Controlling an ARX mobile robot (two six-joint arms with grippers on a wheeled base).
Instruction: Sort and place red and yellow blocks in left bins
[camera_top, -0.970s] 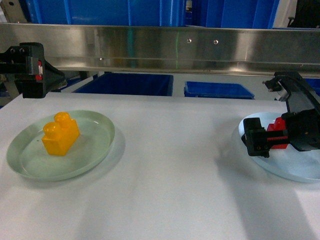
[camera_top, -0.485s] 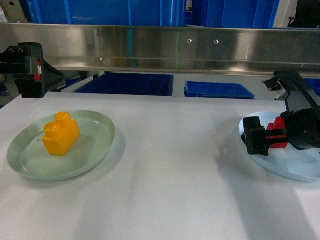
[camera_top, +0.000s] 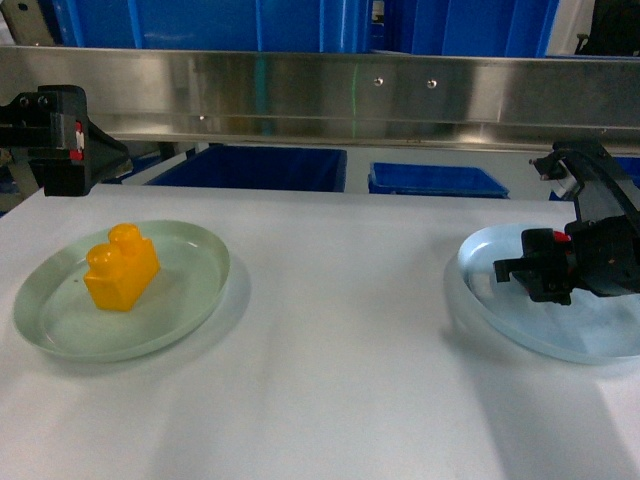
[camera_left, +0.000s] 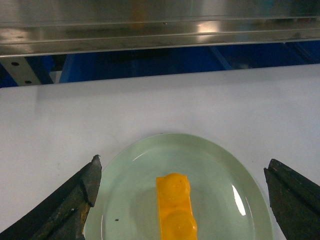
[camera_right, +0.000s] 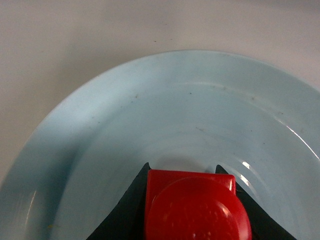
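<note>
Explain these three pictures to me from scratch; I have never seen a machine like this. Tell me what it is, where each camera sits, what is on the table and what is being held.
This is a wheeled robot with two arms, each ending in a gripper. The wide picture comes from a camera on its head; the other two come from cameras on its wrists.

On the white table sit two plates. The green plate holds a yellow block. The left gripper hangs over it, jaws wide apart, touching nothing.

The right gripper is over the blue plate, closed on a red block. Whether the block is lifted clear of the plate, I cannot tell.

Blue bins stand beyond the table.
</note>
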